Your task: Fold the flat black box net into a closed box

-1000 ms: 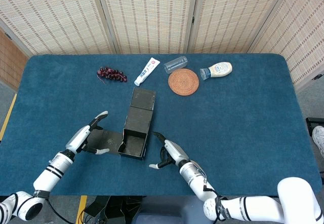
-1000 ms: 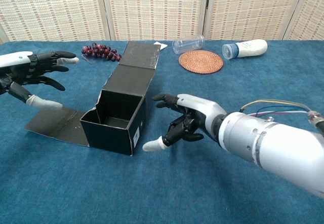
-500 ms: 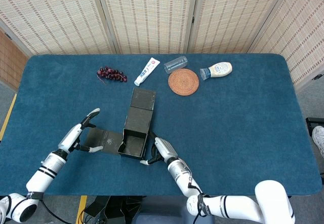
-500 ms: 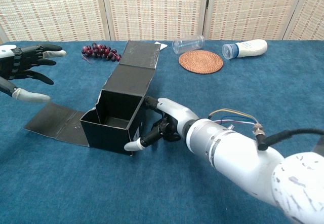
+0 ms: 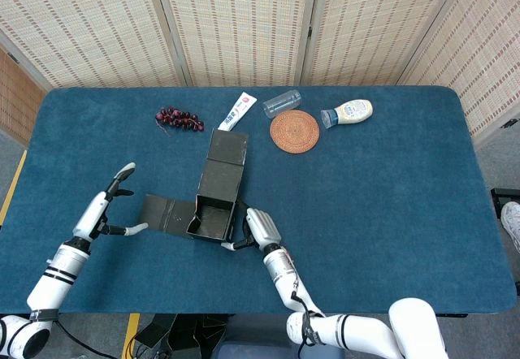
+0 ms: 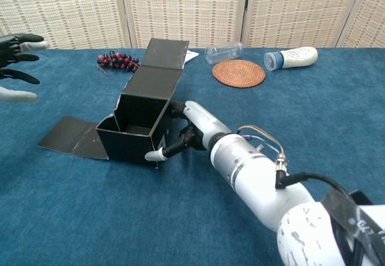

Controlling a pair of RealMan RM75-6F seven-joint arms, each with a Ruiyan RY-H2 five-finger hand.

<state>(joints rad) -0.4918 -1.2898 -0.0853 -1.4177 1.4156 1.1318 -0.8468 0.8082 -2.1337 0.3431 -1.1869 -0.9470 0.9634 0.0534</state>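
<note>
Box net (image 5: 213,205) long axis toward far edge; right hand (image 5: 253,229) grips near wall; left hand (image 5: 112,205) spread, empty.

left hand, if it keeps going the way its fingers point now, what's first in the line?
Likely nothing close. The left hand is open, left of the flat side flap, fingers pointing toward the table's far side. That way shows only bare blue table; the grapes sit off to the right. Depth is uncertain.
</note>
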